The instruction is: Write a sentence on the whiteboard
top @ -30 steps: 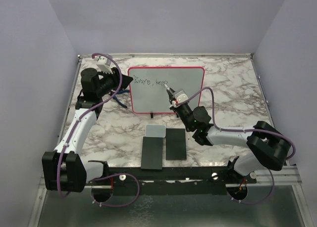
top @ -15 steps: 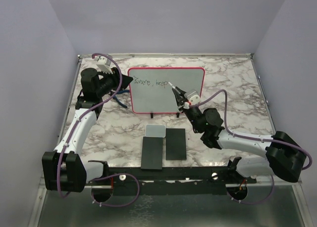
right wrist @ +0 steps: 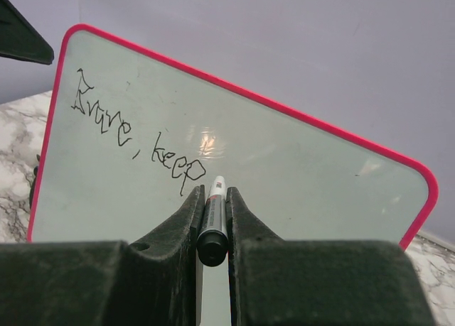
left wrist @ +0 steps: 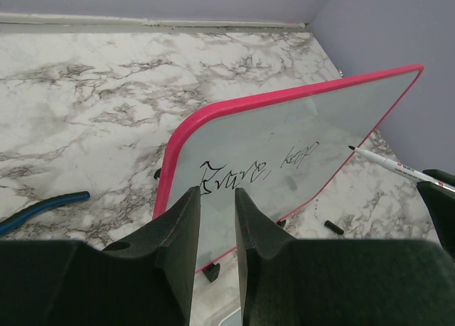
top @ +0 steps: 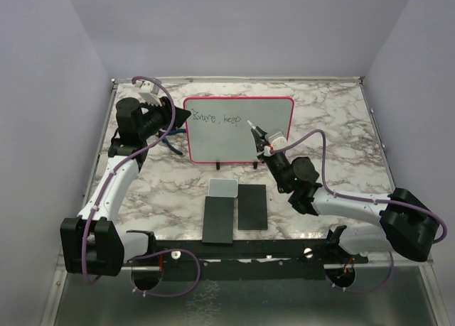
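While the right pincer (right wrist: 213,192) clamps a white marker (right wrist: 212,226) before the pink-rimmed rectangular whiteboard (right wrist: 298,177), the left pincer (left wrist: 217,194) stands narrow at its rim, grip unclear.

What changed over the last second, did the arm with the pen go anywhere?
The right pincer, shut on the marker, slid rightward along the whiteboard, just past the last word, and its arm's elbow swung out to the right. The sentence looks much the same. The left pincer stayed still near the whiteboard's left edge, and the whiteboard did not move.
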Controlling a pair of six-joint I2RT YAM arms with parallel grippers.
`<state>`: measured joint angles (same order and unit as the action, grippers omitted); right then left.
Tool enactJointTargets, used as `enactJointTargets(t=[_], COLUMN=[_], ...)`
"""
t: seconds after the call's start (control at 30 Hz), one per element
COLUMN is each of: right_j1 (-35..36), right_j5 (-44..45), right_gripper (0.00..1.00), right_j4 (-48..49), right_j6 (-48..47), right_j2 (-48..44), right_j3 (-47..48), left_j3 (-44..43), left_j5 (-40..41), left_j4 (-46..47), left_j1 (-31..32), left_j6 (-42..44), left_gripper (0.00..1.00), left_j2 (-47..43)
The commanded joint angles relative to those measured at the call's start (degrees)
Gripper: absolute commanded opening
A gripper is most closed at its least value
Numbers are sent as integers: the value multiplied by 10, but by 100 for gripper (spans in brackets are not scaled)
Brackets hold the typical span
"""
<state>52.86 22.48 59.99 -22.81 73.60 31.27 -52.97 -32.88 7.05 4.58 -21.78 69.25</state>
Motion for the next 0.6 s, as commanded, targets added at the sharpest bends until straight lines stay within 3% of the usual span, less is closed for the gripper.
enactJointTargets(t=[0.0,0.57], right_j1=[-3,-19], right_j5=[27,32], right_gripper=[1,1], right_j4=[3,12], right_j6=[-7,-9], right_j2=[11,37], right_j3=[-6,1], left_j3=[6,6], left_j5=[9,9], left_j4=[-10,-10], left_j1=[2,2], left_j6=[9,9], left_gripper=[27,27], left_j2=[-14,-15])
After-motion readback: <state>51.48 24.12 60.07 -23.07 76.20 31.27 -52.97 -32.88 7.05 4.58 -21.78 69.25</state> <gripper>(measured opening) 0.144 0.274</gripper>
